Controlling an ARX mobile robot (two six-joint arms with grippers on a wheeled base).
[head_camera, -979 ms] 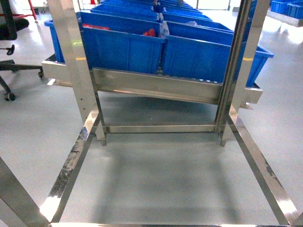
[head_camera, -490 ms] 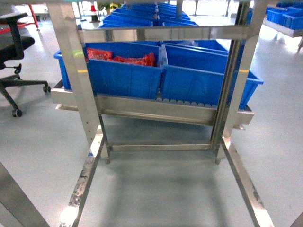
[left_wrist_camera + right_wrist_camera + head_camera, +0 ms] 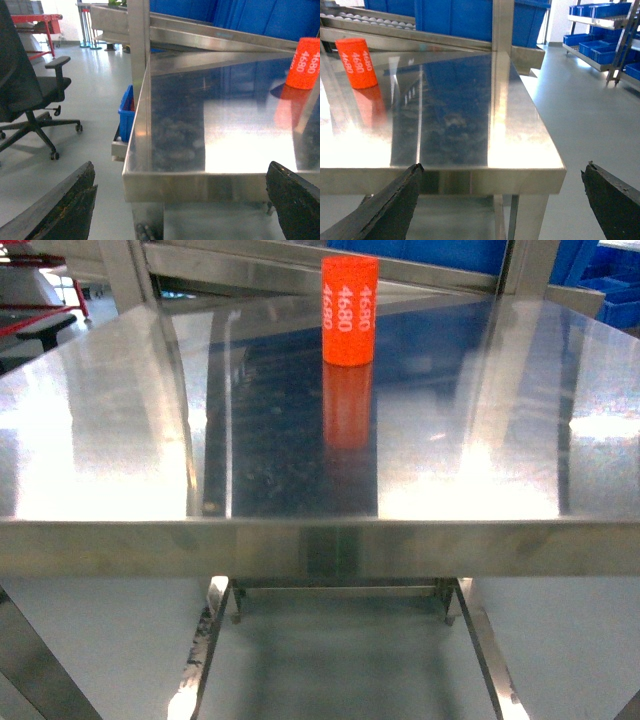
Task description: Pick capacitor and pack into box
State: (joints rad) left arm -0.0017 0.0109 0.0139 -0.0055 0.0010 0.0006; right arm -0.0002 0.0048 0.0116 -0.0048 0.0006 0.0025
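Both pincers, left pincer and right pincer, are hanging wide apart and empty just off the near edge of the steel surface, presumably readying a reach. An orange capacitor is standing upright near the far edge; earlier the head view was showing a steel frame, the floor and blue bins, and no box is showing.

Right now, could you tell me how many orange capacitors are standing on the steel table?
1. The orange capacitor stands upright near the far edge of the steel table, roughly centred, printed 4680. The orange beneath it is only its reflection. No others are visible.
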